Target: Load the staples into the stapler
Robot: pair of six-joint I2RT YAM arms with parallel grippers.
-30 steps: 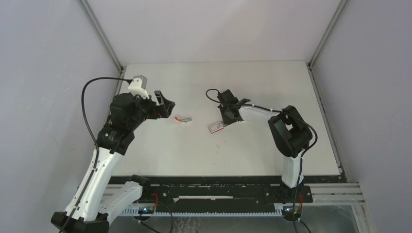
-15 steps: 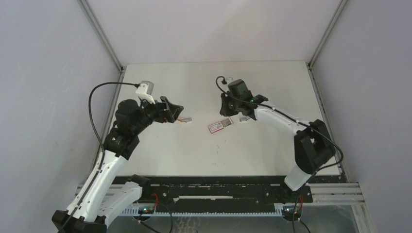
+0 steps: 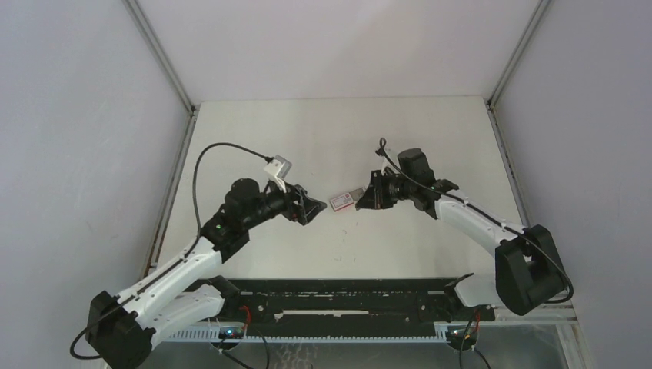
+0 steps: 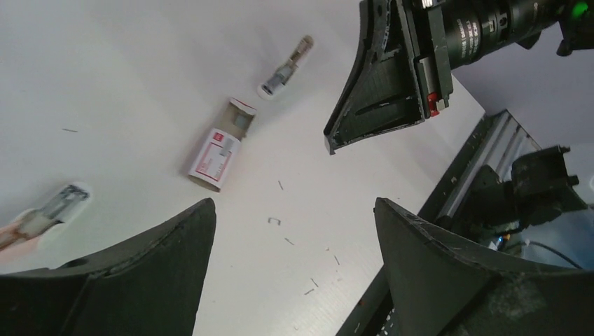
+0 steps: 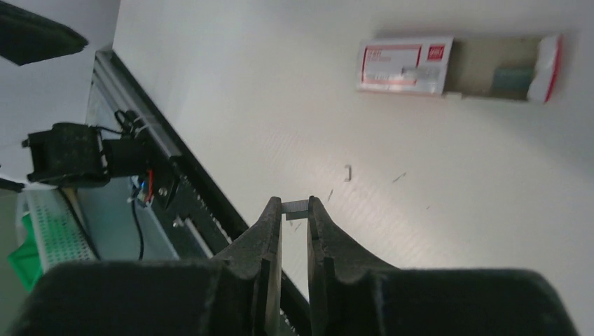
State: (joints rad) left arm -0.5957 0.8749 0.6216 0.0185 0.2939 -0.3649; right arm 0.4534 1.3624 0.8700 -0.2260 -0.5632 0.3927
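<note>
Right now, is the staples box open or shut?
Open. The right wrist view shows the staples box with its inner tray slid out sideways, grey staples lying inside.

The right gripper [image 5: 295,204] is pinching a small grey staple strip [image 5: 296,206]; the staples box [image 5: 405,66] is lying at one o'clock, tray slid open.

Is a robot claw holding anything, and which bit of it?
The right claw pinches a tiny grey staple strip by its opposite sides, right at the fingertips. The left claw is open and holds nothing.
</note>
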